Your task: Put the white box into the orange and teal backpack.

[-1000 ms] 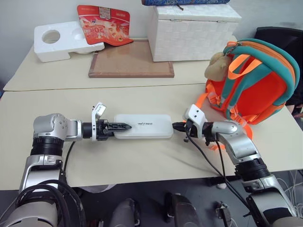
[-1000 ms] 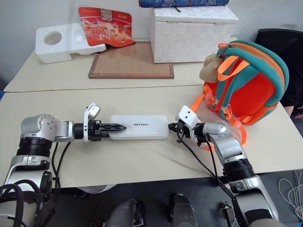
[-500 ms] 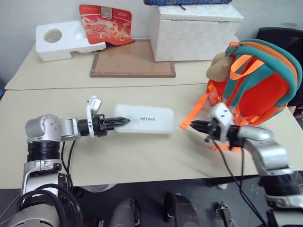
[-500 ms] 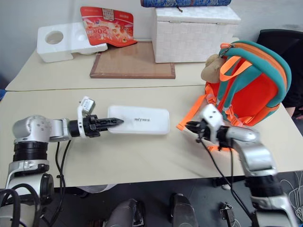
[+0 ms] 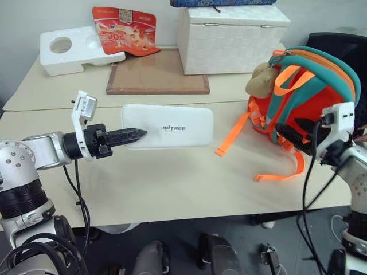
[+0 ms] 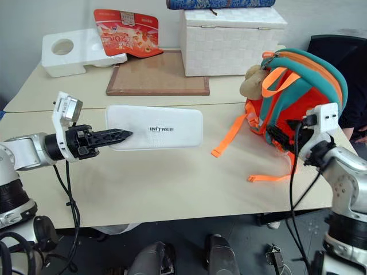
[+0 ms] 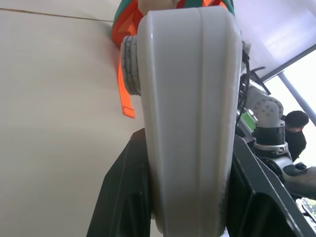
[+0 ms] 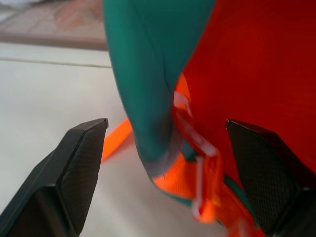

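Note:
The white box [image 5: 172,126] hangs level a little above the beige table [image 5: 172,183], held by its left end. My left gripper [image 5: 135,135] is shut on it; in the left wrist view the box [image 7: 187,98] sits clamped between the black fingers [image 7: 123,197]. The orange and teal backpack [image 5: 312,91] stands upright at the table's right, a tan plush toy [image 5: 259,80] on its top and loose orange straps [image 5: 232,137] on the table. My right gripper [image 5: 287,133] is open at the backpack's lower front. In the right wrist view its fingers [image 8: 79,163] straddle the pack's teal edge [image 8: 143,74].
At the back stand a white woven chest [image 5: 232,37], a white foam block [image 5: 74,48], a red packet [image 5: 126,28] and a brown board [image 5: 157,77]. A black chair [image 5: 338,43] is behind the backpack. A person [image 7: 296,128] sits in the distance beyond the table.
My left gripper has lifted the white box off the table. My right gripper has left the box's right end, swung right to the backpack and opened.

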Motion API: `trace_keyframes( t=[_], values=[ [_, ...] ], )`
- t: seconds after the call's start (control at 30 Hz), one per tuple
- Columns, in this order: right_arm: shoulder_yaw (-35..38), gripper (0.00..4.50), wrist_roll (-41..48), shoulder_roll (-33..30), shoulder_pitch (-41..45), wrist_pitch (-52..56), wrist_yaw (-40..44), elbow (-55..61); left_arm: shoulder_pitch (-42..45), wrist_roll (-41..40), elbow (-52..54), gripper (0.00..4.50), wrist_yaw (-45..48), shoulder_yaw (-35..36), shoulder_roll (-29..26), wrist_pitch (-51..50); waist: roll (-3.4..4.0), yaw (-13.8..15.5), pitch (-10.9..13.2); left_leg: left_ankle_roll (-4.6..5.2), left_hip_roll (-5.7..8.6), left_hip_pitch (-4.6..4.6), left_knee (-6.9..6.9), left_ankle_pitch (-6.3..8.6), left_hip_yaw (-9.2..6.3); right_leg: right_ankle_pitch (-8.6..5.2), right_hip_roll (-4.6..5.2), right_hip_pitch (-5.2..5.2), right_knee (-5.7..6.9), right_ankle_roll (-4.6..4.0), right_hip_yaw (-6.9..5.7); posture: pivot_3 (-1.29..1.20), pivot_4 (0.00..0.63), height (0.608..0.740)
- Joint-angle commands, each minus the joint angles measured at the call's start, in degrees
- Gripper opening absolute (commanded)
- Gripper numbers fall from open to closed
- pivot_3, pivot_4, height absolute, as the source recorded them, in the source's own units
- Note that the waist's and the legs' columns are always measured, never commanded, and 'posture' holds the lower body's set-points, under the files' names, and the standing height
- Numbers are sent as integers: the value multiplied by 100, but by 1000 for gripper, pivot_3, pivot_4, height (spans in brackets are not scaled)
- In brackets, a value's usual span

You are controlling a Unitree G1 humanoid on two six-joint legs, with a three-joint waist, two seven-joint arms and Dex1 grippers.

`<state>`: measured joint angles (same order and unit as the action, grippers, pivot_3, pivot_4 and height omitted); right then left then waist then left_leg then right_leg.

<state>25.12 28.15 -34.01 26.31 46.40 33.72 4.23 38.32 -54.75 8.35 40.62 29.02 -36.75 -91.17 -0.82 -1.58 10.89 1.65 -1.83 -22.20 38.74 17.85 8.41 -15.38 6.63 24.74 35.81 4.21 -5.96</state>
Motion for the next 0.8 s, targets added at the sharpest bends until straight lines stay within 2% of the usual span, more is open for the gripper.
trace_keyframes(
  t=[0.03,0.17,0.27,0.5,0.57,0.6,0.8],
  values=[
    [-232,3933,-57,171,520,-538,12,-683,331,255,254,1340,-446,-53,121,876,0,11,0,1,1,0,0,0,0,0,1,-1,1,0,-1,0,150,740],
    [-498,3933,-346,324,1160,-1272,-46,-1766,504,171,222,1340,-615,-55,174,1173,0,1,0,10,11,-1,0,-5,3,1,-5,-1,1,2,-1,0,150,740],
    [-708,3362,-485,335,1421,-1693,108,-2205,422,-280,436,1340,-378,131,18,1173,0,-7,0,9,7,-7,-6,-5,5,1,-5,4,4,2,0,0,150,740],
    [-897,940,57,74,1350,-1205,1086,-1625,394,-680,300,1340,-462,292,-172,1249,1,-11,1,3,1,-6,-17,-13,8,1,-9,9,4,3,2,0,150,740],
    [-948,188,564,-200,1186,-647,1673,-978,457,-728,224,1340,-445,298,-256,1309,2,-4,2,3,1,-6,-16,-14,6,1,-9,9,6,3,3,0,150,740],
    [-941,12,878,-366,1095,-331,1951,-625,487,-726,161,1340,-418,297,-309,1364,2,0,2,3,2,-7,-17,-14,6,1,-8,10,5,3,2,0,150,740],
    [-898,12,2045,-1418,656,903,2891,648,727,-622,-357,1340,-154,120,-663,1816,0,15,3,3,2,-6,-27,-13,1,1,-6,5,-9,2,-4,0,150,740]
  ],
)
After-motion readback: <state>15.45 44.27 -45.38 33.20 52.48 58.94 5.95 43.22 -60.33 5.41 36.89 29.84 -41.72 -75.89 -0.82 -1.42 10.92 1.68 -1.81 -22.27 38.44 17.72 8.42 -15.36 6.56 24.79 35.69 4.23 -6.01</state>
